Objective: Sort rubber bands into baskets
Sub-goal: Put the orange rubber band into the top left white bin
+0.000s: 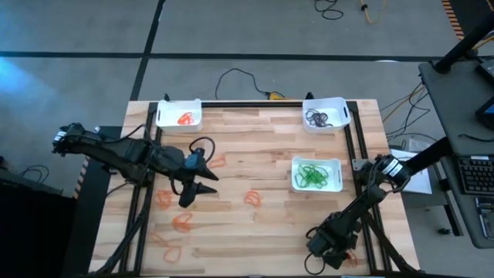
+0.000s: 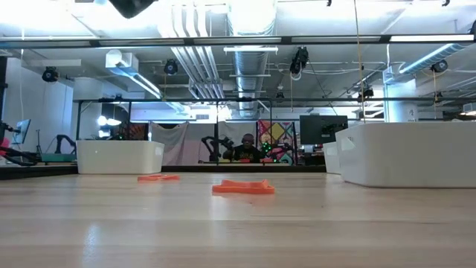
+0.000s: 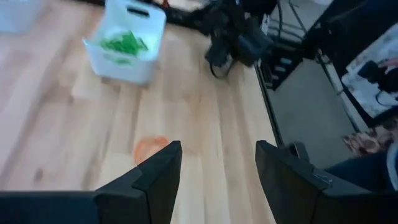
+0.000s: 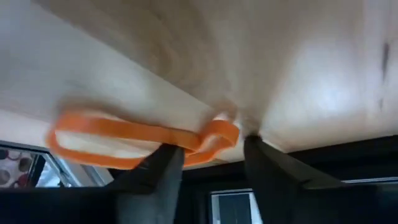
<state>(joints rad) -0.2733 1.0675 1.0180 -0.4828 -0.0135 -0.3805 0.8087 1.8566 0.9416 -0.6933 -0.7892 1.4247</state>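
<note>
Table: a light wooden slatted top is seen from above, with both dark arms reaching over it.

Left claw: it is held over the left half of the table, above loose orange bands; in the left wrist view its two fingers are seen well apart, with nothing between them.

Right claw: it is lowered to the near right edge of the table; in the right wrist view its fingers are seen set apart on either side of one end of an orange band, which lies on the wood. Whether the band is gripped cannot be told.

Far left basket: it is placed at the far left corner and orange bands are held in it.

Far right basket: it is placed at the far right corner and dark bands are held in it.

Middle basket: it is set on the right half of the table, nearer than the far right basket, and green bands are held in it.

Loose orange bands: several are scattered over the left and centre of the table, apart from all baskets; two are seen lying flat in the low view.
</note>
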